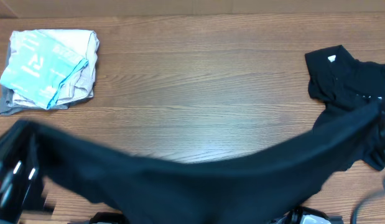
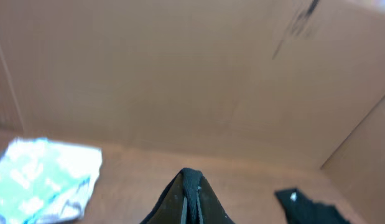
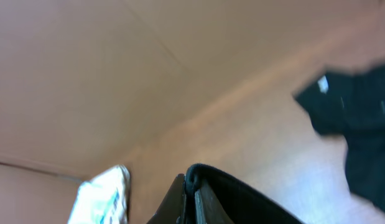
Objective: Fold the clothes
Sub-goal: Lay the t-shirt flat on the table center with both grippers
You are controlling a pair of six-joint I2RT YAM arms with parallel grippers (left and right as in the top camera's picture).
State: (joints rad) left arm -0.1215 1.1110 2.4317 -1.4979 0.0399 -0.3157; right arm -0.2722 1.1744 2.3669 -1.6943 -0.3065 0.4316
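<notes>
Garment of black soft fabric (image 1: 198, 180), blurred, stretched left to right, lower edge cut off, left gripper (image 2: 190, 182) and right gripper (image 3: 191, 185) each pinching its edge

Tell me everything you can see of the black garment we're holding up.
The black garment is plain, soft fabric, stretched in a sagging band across the near side of the table, blurred. Its ends are pinched by the left gripper and right gripper. Its right end overlaps the black heap in view; contact unclear.
</notes>
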